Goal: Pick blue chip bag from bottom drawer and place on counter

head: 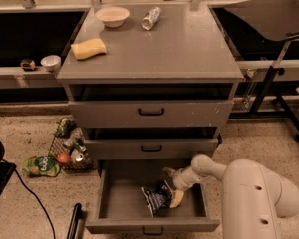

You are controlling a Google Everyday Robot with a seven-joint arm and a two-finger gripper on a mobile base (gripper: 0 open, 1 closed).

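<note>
The bottom drawer of the grey cabinet is pulled open. The blue chip bag, dark navy with white stripes, lies crumpled on the drawer floor right of middle. My gripper reaches into the drawer from the right on a white arm. Its tan fingers stand open beside the bag's right end, the back one clear of it. The counter is the cabinet's flat grey top, well above the gripper.
On the counter stand a white bowl, a lying can and a yellow sponge. The two upper drawers are slightly open. A wire basket and a green pouch lie on the floor left.
</note>
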